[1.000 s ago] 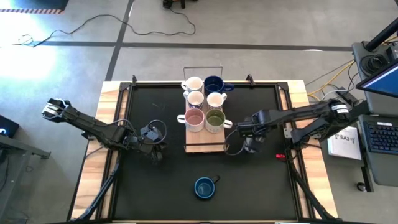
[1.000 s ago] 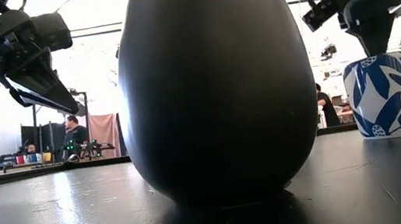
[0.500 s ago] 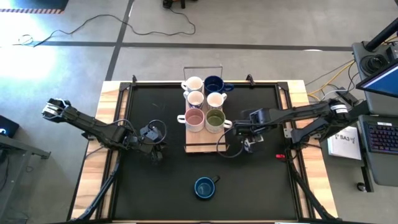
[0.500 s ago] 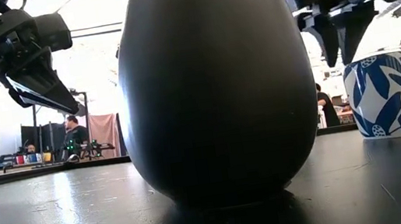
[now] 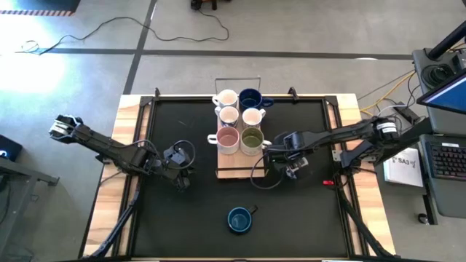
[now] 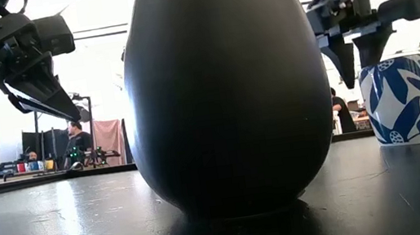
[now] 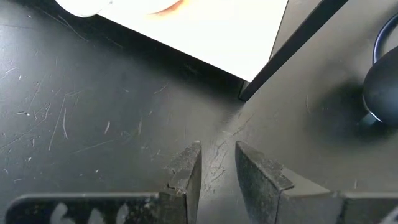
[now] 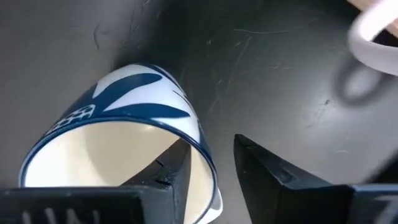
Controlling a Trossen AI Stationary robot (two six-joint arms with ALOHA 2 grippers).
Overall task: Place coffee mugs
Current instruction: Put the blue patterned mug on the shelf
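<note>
The right gripper (image 8: 208,165) points down, fingers straddling the rim of a blue-and-white leaf-patterned mug (image 8: 124,112) without clamping it. The left gripper (image 7: 216,168) hovers, slightly parted, empty.

Six mugs (image 5: 239,119) on tray (image 5: 239,172); two (image 5: 239,219) apart.

The floor (image 5: 87,73) is grey concrete with dark lines, and a black cable (image 5: 145,25) lies on it. A desk with a keyboard (image 5: 445,160) stands beside the table. Behind, a bright room holds people (image 6: 76,140) and a pinkish curtain (image 6: 109,141).
</note>
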